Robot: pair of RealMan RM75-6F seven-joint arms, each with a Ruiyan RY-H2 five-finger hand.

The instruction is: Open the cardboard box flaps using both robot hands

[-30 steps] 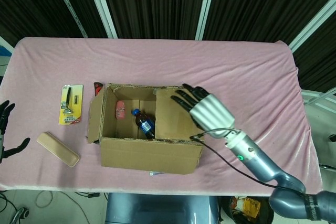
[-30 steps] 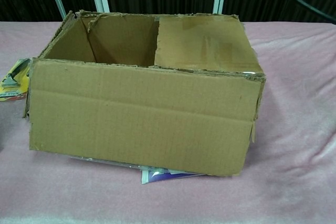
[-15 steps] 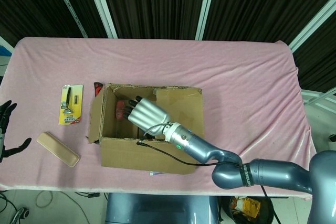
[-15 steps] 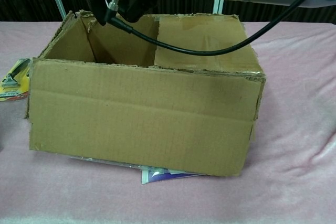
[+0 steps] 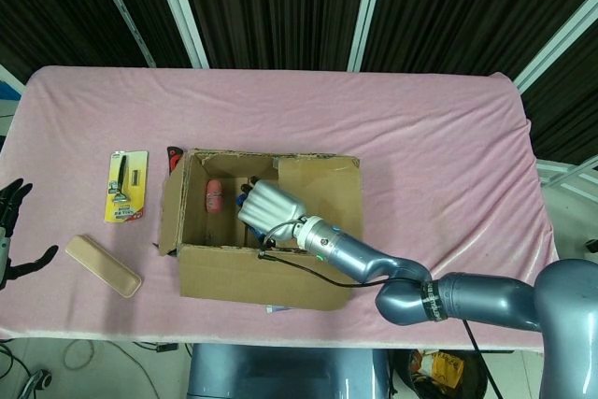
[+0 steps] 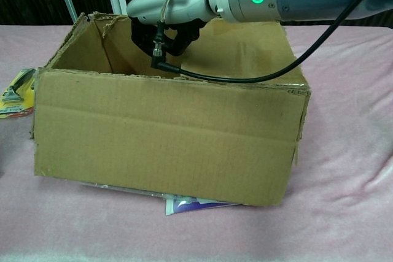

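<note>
Box [image 5: 266, 273] sits mid-table on the pink cloth [image 5: 439, 137], its right flap [image 5: 318, 195] folded inward. The right hand [image 5: 271, 205] dips inside, fingers seen above the near rim; its grasp cannot be told. The left hand [image 5: 11, 231], cut off at the frame edge, hangs empty with fingers spread.

In the head view the left hand [image 5: 11, 231] is cut off by the picture's left edge, but its spread fingers hold nothing. The fingers [image 6: 161, 44] of the right hand [image 5: 269, 206] are sunk inside the cardboard box [image 6: 166, 133], seen above its near wall in the chest view, and what they touch cannot be made out. A flat printed item [image 6: 196, 203] under the box is mostly covered, and its print is too small to be read.
</note>
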